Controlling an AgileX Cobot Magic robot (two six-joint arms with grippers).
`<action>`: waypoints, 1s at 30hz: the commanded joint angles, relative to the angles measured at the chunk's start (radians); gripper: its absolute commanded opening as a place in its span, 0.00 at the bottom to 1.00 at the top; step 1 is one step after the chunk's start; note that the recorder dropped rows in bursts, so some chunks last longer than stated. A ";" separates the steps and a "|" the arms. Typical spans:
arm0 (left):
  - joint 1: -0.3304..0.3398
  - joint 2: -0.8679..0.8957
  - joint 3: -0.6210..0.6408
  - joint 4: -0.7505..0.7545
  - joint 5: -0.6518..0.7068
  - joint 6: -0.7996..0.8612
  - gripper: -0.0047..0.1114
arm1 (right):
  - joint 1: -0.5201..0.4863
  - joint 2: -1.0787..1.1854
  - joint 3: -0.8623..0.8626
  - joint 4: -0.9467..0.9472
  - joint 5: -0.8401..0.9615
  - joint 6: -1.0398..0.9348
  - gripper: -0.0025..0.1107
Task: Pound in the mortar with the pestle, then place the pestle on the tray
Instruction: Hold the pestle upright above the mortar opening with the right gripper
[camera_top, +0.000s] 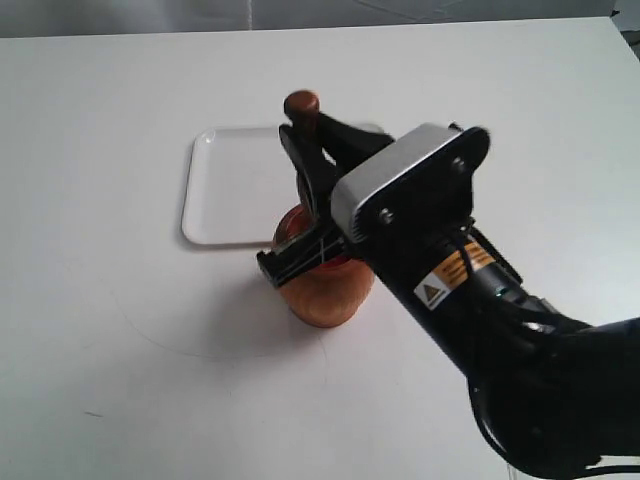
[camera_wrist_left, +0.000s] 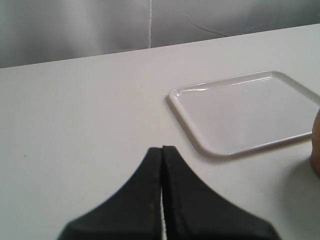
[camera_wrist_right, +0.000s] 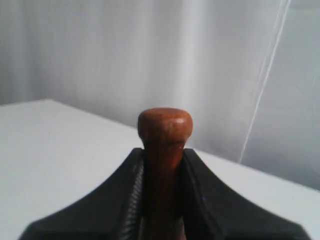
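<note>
The reddish-brown wooden mortar (camera_top: 325, 292) stands on the white table just in front of the white tray (camera_top: 235, 190). My right gripper (camera_top: 313, 142) is over the mortar, shut on the pestle (camera_top: 302, 106), which stands roughly upright. Its knobbed end pokes out beyond the fingertips, and its lower end is hidden behind the gripper. In the right wrist view the pestle (camera_wrist_right: 165, 131) is clamped between the black fingers of the right gripper (camera_wrist_right: 164, 150). My left gripper (camera_wrist_left: 162, 149) is shut on nothing, well above the table away from the tray (camera_wrist_left: 245, 112); a sliver of the mortar (camera_wrist_left: 317, 150) shows at the frame edge.
The white table (camera_top: 120, 340) spreads around the mortar and tray. A grey curtain (camera_wrist_left: 75, 25) hangs behind the table's far edge. My right arm's black body (camera_top: 500, 330) reaches in from the lower right.
</note>
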 joint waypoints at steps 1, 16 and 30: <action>-0.008 -0.001 0.001 -0.007 -0.003 -0.008 0.04 | 0.002 0.130 0.004 0.023 0.003 0.065 0.02; -0.008 -0.001 0.001 -0.007 -0.003 -0.008 0.04 | 0.002 -0.206 0.004 -0.062 0.003 -0.006 0.02; -0.008 -0.001 0.001 -0.007 -0.003 -0.008 0.04 | 0.002 0.055 0.004 0.015 0.040 0.037 0.02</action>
